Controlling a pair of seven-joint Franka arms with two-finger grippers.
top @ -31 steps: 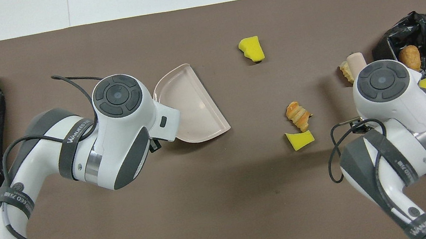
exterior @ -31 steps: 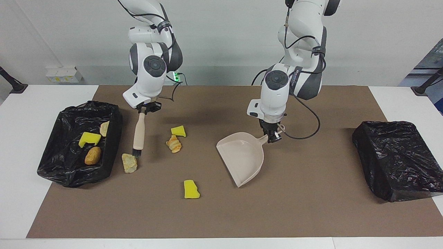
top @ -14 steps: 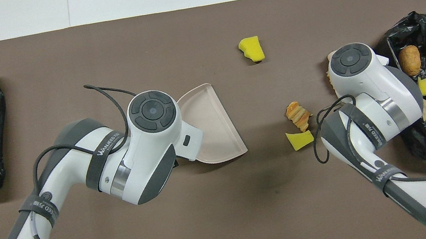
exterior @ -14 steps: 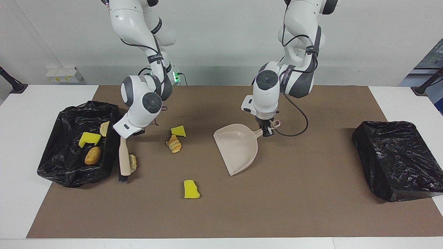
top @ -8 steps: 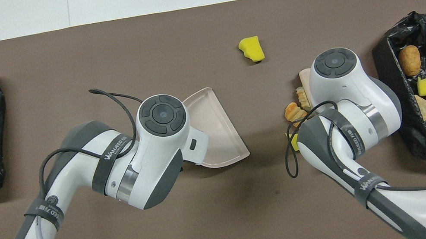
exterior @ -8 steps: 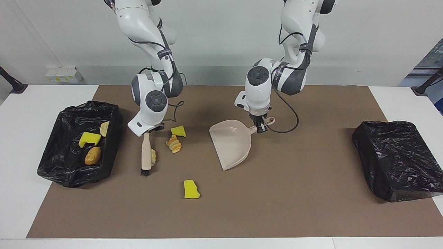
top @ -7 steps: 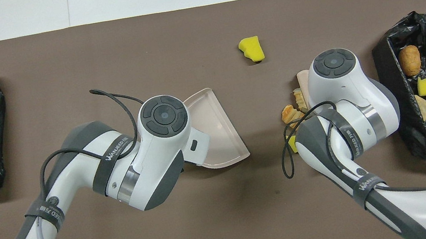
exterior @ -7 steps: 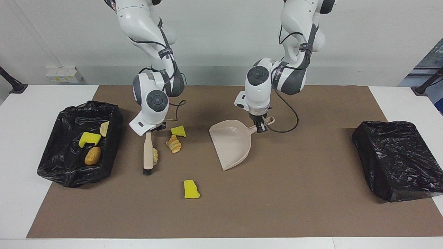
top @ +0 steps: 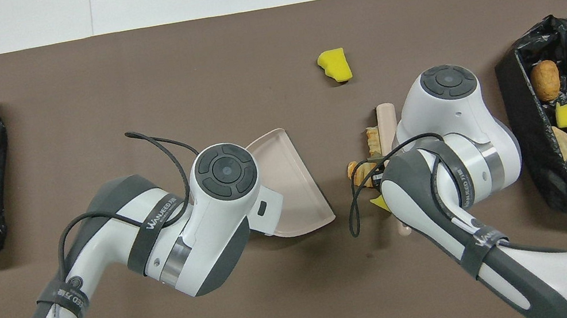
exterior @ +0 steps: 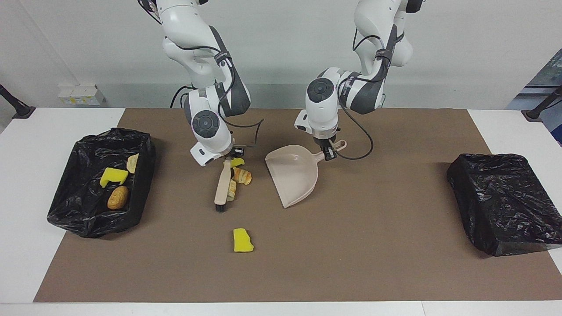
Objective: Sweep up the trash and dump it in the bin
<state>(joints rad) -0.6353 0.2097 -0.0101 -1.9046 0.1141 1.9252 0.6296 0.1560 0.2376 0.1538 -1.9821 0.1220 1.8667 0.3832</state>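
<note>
My right gripper (exterior: 228,155) is shut on the handle of the beige brush (exterior: 221,186), whose bristles rest on the mat. Three pieces of trash crowd against the brush on its dustpan side: a yellow sponge chunk (exterior: 237,162), a croissant (exterior: 243,176) and a pale pastry (exterior: 231,190). The beige dustpan (exterior: 293,173) lies a short gap from them, mouth toward the brush, with my left gripper (exterior: 328,154) shut on its handle. Another yellow sponge (exterior: 242,240) lies alone, farther from the robots. In the overhead view the wrists hide both grippers; the brush (top: 386,123), croissant (top: 360,171) and dustpan (top: 287,181) show.
The bin (exterior: 145,175), lined with black plastic, stands at the right arm's end of the table and holds a yellow sponge (exterior: 113,175), a bread roll (exterior: 117,197) and a pale piece (exterior: 132,163). A second black-bagged box (exterior: 505,202) stands at the left arm's end.
The right gripper has dragged the brush from beside the bin toward the dustpan, pushing the pale pastry, croissant and sponge chunk along. The left gripper has shifted the dustpan slightly toward them.
</note>
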